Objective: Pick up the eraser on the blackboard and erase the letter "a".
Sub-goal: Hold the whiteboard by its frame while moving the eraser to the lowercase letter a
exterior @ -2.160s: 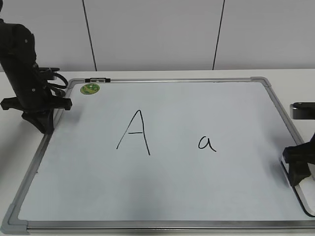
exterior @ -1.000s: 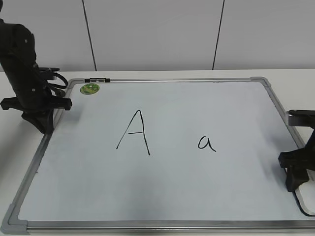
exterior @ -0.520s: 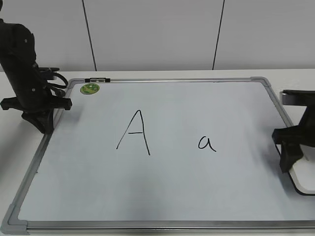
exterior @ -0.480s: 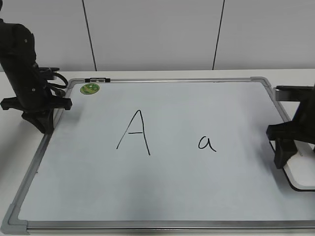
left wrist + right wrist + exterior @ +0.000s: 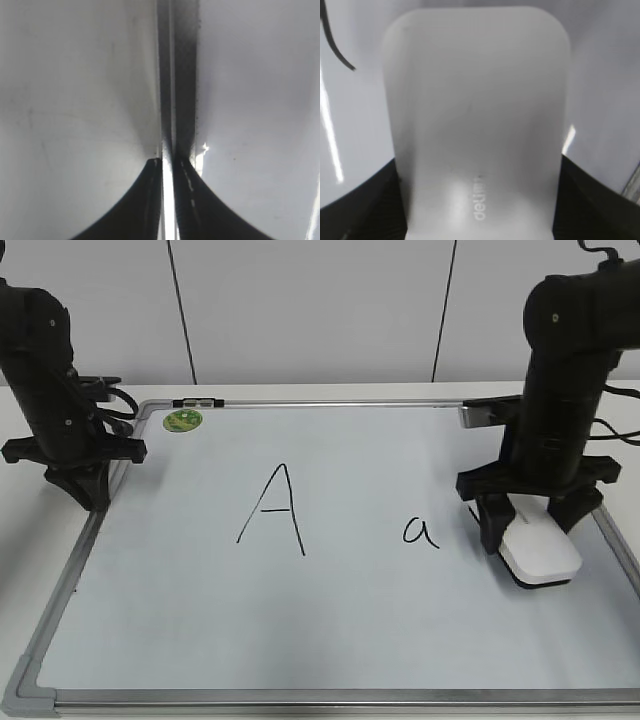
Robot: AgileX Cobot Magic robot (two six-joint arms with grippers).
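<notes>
The blackboard [image 5: 330, 630] is a white dry-erase board with a grey frame, lying flat. The small black letter "a" [image 5: 421, 532] sits right of centre; a stroke of it shows at the top left of the right wrist view [image 5: 335, 45]. My right gripper [image 5: 535, 530] is shut on the white eraser [image 5: 541, 555], which is moving a little above the board just right of the "a". The eraser fills the right wrist view [image 5: 475, 115], with a black finger at each side. My left gripper [image 5: 85, 490] is shut on the board's left frame edge [image 5: 172, 75].
A larger capital "A" [image 5: 273, 508] is left of centre. A round green sticker [image 5: 183, 420] sits at the board's far left corner. The board's grey frame runs close to the right of the eraser [image 5: 610, 540].
My right arm has come in from the right edge toward the middle, carrying the eraser leftward across the board to just beside the "a". The left arm has not moved.
</notes>
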